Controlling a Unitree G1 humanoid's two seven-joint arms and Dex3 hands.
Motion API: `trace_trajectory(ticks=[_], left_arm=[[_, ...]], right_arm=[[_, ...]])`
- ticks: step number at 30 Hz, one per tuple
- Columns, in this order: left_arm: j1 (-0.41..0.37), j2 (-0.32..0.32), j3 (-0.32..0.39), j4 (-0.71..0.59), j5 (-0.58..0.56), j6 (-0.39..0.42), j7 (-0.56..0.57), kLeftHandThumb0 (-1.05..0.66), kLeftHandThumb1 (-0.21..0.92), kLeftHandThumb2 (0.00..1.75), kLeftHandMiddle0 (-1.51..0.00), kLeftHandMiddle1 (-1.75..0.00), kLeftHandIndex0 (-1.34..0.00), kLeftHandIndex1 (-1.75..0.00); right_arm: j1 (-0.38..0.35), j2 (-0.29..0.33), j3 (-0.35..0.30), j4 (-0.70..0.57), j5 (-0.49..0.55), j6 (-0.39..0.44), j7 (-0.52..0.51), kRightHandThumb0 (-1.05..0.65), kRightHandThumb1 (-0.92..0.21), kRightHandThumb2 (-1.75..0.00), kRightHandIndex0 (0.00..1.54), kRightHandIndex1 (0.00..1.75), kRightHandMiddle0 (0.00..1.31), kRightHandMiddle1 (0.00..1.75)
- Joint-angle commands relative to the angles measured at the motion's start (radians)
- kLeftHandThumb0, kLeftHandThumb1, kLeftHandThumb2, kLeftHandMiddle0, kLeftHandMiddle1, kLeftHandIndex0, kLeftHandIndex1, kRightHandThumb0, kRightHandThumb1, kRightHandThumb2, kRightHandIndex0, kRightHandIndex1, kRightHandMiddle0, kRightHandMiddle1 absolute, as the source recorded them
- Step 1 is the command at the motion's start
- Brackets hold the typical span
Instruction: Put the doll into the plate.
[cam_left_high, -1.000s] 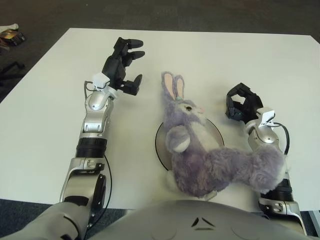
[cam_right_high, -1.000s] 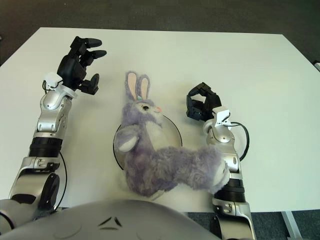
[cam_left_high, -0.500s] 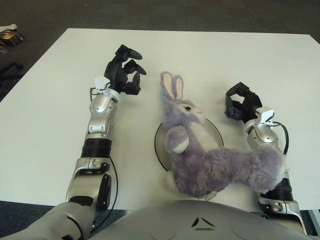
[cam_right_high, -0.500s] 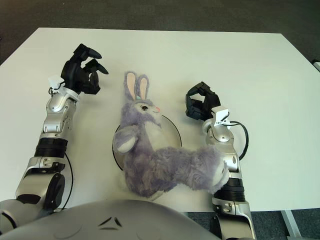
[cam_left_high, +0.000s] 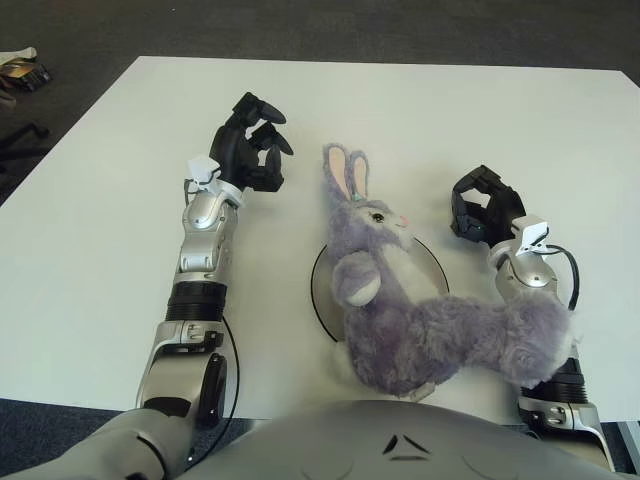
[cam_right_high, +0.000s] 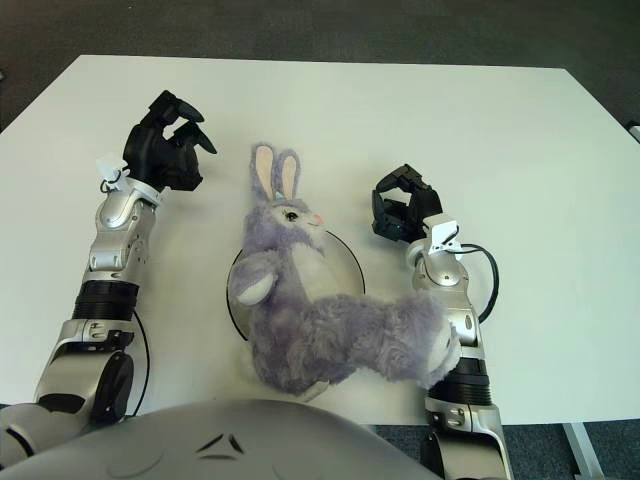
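Since a second ago the left hand (cam_left_high: 252, 140) has drawn in toward the robot and curled its fingers from a wide spread to a loose claw; the doll (cam_left_high: 400, 295) and the right hand (cam_left_high: 482, 203) look unchanged.

In the left eye view, the doll is a purple rabbit lying across the plate (cam_left_high: 322, 285), head and ears pointing away from the robot, its body bending off the plate's near right edge so that its rear covers the right forearm. Its long axis runs from far left to near right. The left hand shows just left of the ears, apart from them, half-curled and holding nothing. The right hand shows right of the doll's head, fingers curled inward and holding nothing (its arm, not its fingers, touches the plush).

In the right eye view, the plate (cam_right_high: 238, 290) shows only as a dark rim either side of the doll (cam_right_high: 320, 320). The right hand (cam_right_high: 402, 208) looks slightly nearer the head than the left hand (cam_right_high: 172, 135), and neither touches it. The doll looks largely placed already.
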Motion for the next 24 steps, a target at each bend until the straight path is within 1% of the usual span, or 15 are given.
trace_trajectory(ticks=[1,9,13,16,21,22,24], left_arm=[[0.002,-0.007,0.007,0.018,-0.004,0.0,0.008,-0.01,0.29,1.36,-0.52,-1.75,-0.5,-1.75],[0.015,-0.032,0.002,0.029,0.006,0.015,0.034,-0.01,0.27,1.38,-0.54,-1.75,-0.52,-1.75],[0.031,-0.039,-0.006,0.022,0.009,0.019,0.032,-0.01,0.23,1.43,-0.57,-1.75,-0.55,-1.75],[0.047,-0.045,-0.008,0.008,-0.001,0.025,0.021,-0.01,0.21,1.44,-0.57,-1.75,-0.56,-1.75],[0.084,-0.057,-0.01,-0.031,-0.041,0.057,-0.001,-0.01,0.19,1.47,-0.59,-1.75,-0.58,-1.75],[0.09,-0.058,-0.011,-0.036,-0.045,0.061,-0.004,-0.01,0.12,1.52,-0.69,-1.75,-0.64,-1.66],[0.098,-0.059,-0.013,-0.039,-0.047,0.063,-0.009,-0.02,0.04,1.58,-0.8,-1.75,-0.7,-1.57]], right_arm=[[0.048,0.0,0.007,0.049,-0.011,0.068,0.004,-0.42,-0.54,-1.05,1.13,1.75,0.45,1.75],[0.051,-0.003,0.008,0.053,-0.018,0.058,0.003,-0.42,-0.54,-1.04,1.14,1.75,0.44,1.75],[0.054,-0.004,0.008,0.051,-0.023,0.05,0.0,-0.42,-0.54,-1.05,1.15,1.75,0.45,1.75],[0.056,-0.006,0.008,0.05,-0.023,0.049,0.001,-0.42,-0.54,-1.05,1.15,1.75,0.45,1.75],[0.059,-0.011,0.007,0.046,-0.02,0.053,0.009,-0.42,-0.53,-1.05,1.15,1.75,0.45,1.75],[0.06,-0.012,0.007,0.045,-0.02,0.053,0.009,-0.42,-0.53,-1.05,1.15,1.75,0.45,1.75],[0.062,-0.013,0.006,0.045,-0.02,0.052,0.01,-0.42,-0.53,-1.05,1.15,1.75,0.45,1.75]])
